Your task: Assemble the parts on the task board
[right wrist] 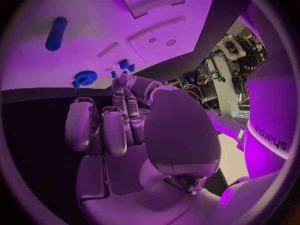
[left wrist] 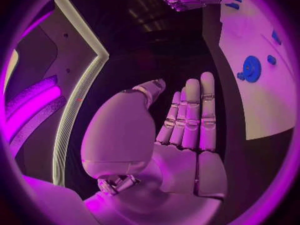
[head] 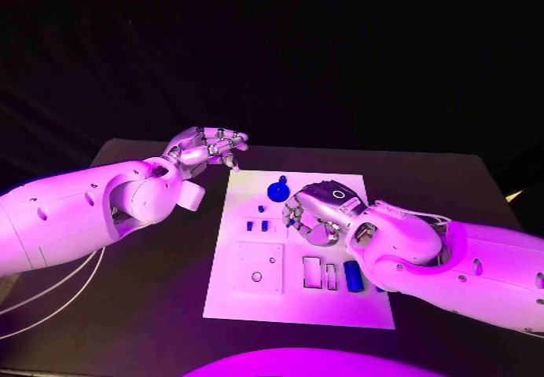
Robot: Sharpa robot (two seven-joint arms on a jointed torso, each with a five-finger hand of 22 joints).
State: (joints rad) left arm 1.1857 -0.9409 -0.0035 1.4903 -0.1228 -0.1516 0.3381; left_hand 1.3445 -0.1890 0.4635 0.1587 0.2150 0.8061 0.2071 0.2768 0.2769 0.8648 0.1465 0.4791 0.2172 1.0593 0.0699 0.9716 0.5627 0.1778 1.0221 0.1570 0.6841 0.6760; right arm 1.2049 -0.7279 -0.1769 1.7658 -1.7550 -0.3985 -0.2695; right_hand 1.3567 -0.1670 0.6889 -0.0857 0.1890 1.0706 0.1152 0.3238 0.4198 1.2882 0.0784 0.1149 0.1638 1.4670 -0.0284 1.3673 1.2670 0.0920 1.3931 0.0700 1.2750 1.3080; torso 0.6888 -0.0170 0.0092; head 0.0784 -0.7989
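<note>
We see the flat white board (head: 297, 302) mid-table with a toothed blue gear (head: 277, 189) near its far edge and a blue cylinder (head: 353, 276) lying near its right side, the right hand (head: 318, 212) hovering over it half-curled and holding a small blue piece, the left hand (head: 207, 146) beside its far corner, fingers straight, holding nothing.

from my seat i see the black table (head: 136, 314) under purple-pink light, with darkness behind its far edge. two pale cables (head: 45, 302) trail over its near left side. the left wrist view catches a glowing light strip (left wrist: 75, 110).
</note>
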